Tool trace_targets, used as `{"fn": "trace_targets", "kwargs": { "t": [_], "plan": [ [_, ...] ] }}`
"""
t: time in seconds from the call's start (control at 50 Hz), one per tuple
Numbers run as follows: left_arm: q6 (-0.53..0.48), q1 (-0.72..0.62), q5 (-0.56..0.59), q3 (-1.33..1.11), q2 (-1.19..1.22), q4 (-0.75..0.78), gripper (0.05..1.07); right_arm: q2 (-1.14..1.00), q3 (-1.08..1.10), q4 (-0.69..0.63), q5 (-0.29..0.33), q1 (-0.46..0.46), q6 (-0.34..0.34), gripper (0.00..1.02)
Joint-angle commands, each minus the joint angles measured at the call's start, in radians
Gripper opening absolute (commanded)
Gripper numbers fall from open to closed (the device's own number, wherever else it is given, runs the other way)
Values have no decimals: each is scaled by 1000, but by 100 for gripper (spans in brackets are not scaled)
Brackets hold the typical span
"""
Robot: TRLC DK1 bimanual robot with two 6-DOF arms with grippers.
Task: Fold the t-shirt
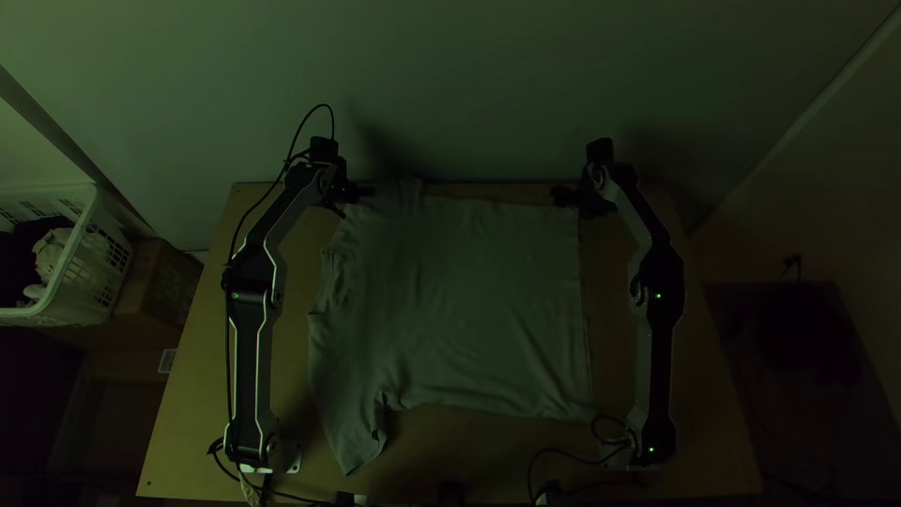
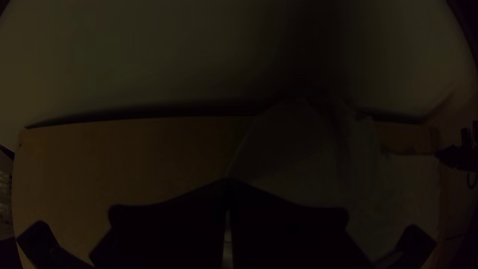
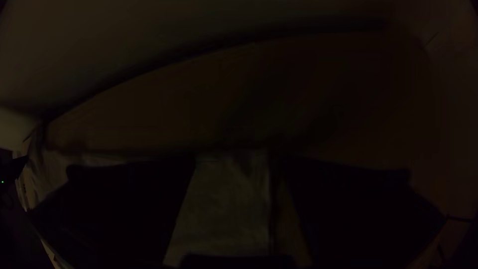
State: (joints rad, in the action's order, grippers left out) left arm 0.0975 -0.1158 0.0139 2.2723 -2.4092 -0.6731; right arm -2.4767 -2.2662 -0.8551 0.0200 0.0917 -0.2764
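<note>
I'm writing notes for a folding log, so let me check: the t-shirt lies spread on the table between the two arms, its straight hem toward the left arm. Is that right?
Not quite: the hem's side is wrong. The top view shows the straight hem toward the right arm. The t-shirt does lie spread on the table between the arms.

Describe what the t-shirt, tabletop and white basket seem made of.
T-shirt: soft matte fabric, perhaps cotton jersey, from its fine wrinkles. Tabletop: wood or wood-look board, matte, from its flat tan surface. Basket: probably moulded plastic, smooth, given its regular slots and stiff rim.
</note>
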Motion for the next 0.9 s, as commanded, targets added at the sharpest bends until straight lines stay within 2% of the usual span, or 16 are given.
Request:
{"fn": "trace_targets", "kwargs": {
  "t": [0.0,0.08,0.1,0.2,0.28,0.48,0.76,0.88],
  "plan": [
    [18,7,3,-2,47,-14,8,-41,-13,-15,-18,14,2,54],
    [19,7,3,-4,47,-14,8,-45,-9,-22,-28,19,5,54],
    [19,7,3,-5,47,-14,8,-48,-7,-22,-34,20,6,51],
    [21,8,3,-5,47,-14,8,-56,-15,-21,-46,20,20,17],
    [21,10,3,-5,47,-14,8,-56,-16,-13,-46,17,32,3],
    [24,13,4,-5,58,3,8,-56,-36,39,-63,6,34,2],
    [85,51,18,-4,65,53,8,-54,-67,130,-65,-7,51,2],
    [102,74,32,-5,71,49,8,-44,-65,142,-66,-7,78,2]
  ]
}}
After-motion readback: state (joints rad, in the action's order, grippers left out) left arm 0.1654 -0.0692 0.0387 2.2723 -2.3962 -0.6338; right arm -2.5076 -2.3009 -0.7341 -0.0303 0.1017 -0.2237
